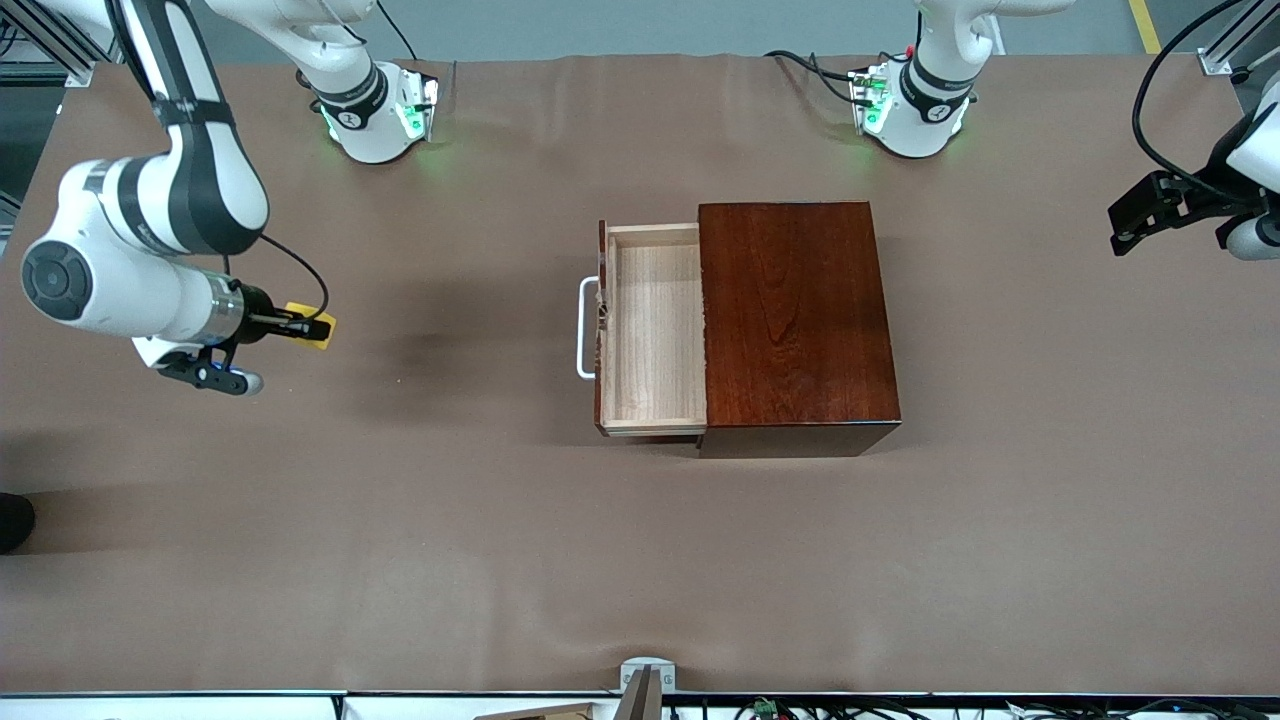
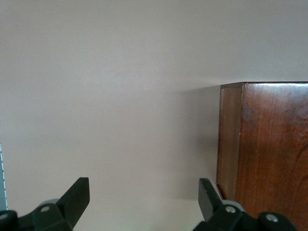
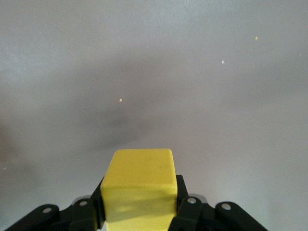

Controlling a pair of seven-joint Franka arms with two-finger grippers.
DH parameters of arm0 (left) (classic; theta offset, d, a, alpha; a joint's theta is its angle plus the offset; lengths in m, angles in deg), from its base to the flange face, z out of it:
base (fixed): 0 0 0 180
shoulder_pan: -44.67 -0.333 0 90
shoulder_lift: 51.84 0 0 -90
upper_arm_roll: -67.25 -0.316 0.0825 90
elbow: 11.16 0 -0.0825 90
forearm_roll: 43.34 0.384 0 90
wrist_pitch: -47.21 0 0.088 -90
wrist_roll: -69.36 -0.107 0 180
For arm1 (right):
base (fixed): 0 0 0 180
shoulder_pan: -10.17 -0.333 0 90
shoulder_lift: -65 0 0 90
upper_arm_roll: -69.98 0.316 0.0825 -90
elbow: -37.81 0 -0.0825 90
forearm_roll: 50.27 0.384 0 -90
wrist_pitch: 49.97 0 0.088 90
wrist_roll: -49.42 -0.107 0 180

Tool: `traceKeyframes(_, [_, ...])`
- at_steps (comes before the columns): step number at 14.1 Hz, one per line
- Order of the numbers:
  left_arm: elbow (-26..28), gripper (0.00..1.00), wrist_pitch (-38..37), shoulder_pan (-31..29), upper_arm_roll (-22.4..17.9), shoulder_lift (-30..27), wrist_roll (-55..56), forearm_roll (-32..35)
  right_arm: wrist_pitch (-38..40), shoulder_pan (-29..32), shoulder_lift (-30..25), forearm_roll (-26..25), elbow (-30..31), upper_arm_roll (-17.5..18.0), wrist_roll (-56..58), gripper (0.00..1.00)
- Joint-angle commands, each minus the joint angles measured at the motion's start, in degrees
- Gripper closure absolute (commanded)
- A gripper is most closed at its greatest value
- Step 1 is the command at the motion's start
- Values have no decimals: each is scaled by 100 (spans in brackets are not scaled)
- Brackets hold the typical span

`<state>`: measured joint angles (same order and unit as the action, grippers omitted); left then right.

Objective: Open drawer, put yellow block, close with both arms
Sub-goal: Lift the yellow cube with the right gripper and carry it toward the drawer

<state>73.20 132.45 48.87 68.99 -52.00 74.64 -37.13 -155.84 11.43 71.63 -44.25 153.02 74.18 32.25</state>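
Observation:
The dark reddish-brown box (image 1: 795,320) stands mid-table. Its pale-wood drawer (image 1: 655,335) is pulled out toward the right arm's end and holds nothing, with its white handle (image 1: 585,328) at the front. My right gripper (image 1: 310,326) is shut on the yellow block (image 1: 323,343) and holds it above the table toward the right arm's end, well apart from the drawer. In the right wrist view the block (image 3: 140,185) sits between the fingers of the right gripper (image 3: 140,204). My left gripper (image 1: 1125,228) is open and empty at the left arm's end. In the left wrist view it (image 2: 143,197) faces bare table, with the box (image 2: 269,154) at the right edge.
Brown cloth (image 1: 640,560) covers the table. The two arm bases (image 1: 380,115) (image 1: 915,110) stand along the edge farthest from the front camera. A small grey mount (image 1: 645,680) sits at the table edge nearest the front camera.

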Motion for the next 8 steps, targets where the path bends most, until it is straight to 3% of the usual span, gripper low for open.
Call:
traceKeyframes(1, [134, 0, 19, -52, -7, -142, -132, -129, 417, -231, -354, 83, -42, 11, -679, 90])
traceKeyframes(4, [169, 0, 1, -52, -7, -142, -132, -111, 568, -827, -513, 92, -104, 11, -2056, 91])
traceKeyframes(6, [161, 0, 27, -52, -7, -133, -132, -111, 707, -1336, -540, 83, -322, 2, -3165, 100])
traceKeyframes(8, [160, 0, 159, -43, 2, -63, -132, -111, 726, -1654, -496, 83, -455, 2, -3939, 100])
